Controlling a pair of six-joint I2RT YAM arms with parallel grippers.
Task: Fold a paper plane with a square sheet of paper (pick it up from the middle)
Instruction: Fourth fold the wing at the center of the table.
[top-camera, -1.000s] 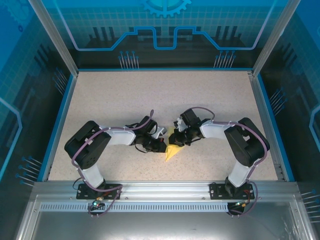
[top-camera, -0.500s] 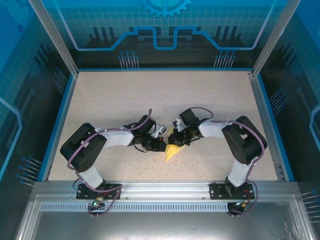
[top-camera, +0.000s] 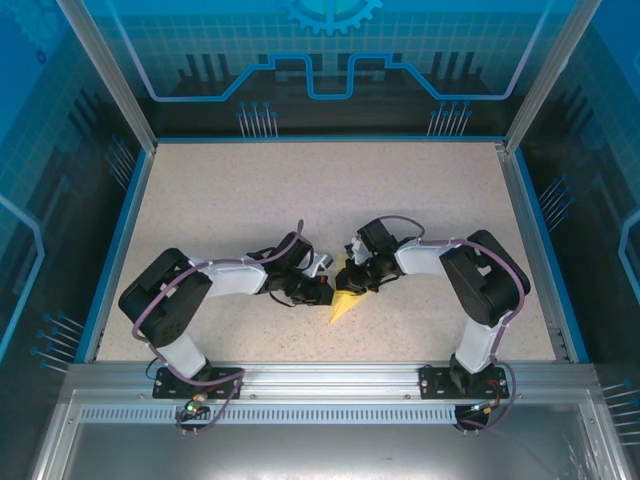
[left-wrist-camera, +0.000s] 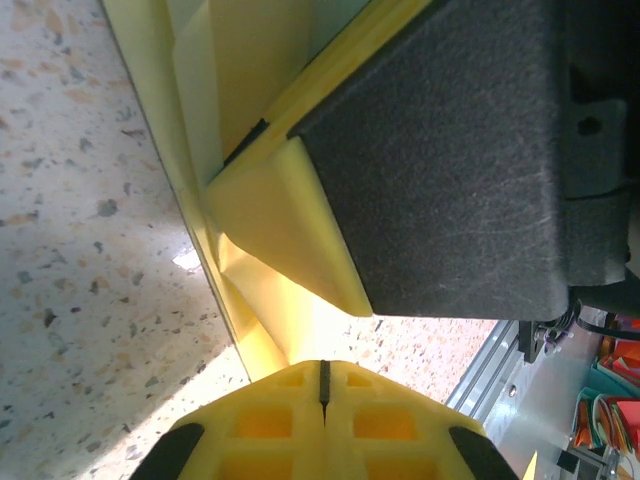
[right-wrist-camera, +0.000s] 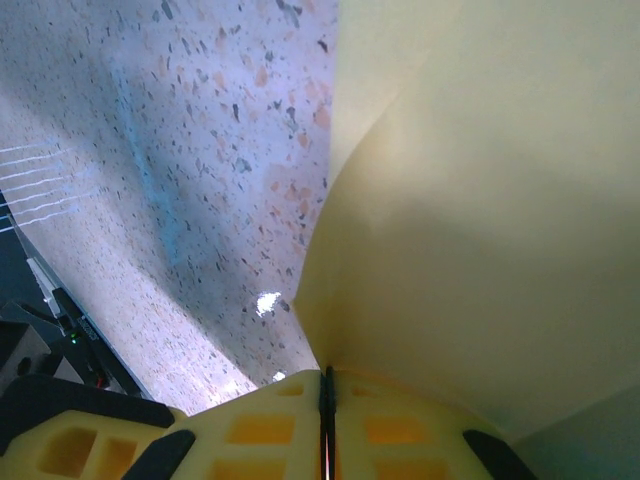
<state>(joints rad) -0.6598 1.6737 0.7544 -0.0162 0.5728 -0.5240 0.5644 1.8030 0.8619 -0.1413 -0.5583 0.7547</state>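
Left claw (top-camera: 318, 291) and right claw (top-camera: 356, 281) meet nose to nose on the speckled worktop (top-camera: 250, 200), roughly midway between left and right and nearer the near edge than the far one. From above, the paper plane (top-camera: 339, 304) lies between them: a pale-yellow pointed shape whose tip points toward the near edge, clear of both claws. Its middle is hidden beneath the right claw. At this height the jaws are too small to judge.

The wrist cameras give the detail the overhead view lacks. The left wrist view shows the left claw's yellow fingers (left-wrist-camera: 270, 420) pressed together, with a thin dark seam between them. Folded layers of the paper (left-wrist-camera: 225, 70) rise from just beside the tips toward the upper left. I cannot tell whether any paper is caught in that seam. The right claw's dark body and one of its yellow fingers sit close against the paper on the right of this view.

The right wrist view shows the right claw's fingers (right-wrist-camera: 260, 430) also closed to a hairline. A broad curved flap of the paper (right-wrist-camera: 470, 230) springs straight out of the seam, so this claw is pinching the plane. Speckled worktop shows to the left of the flap.
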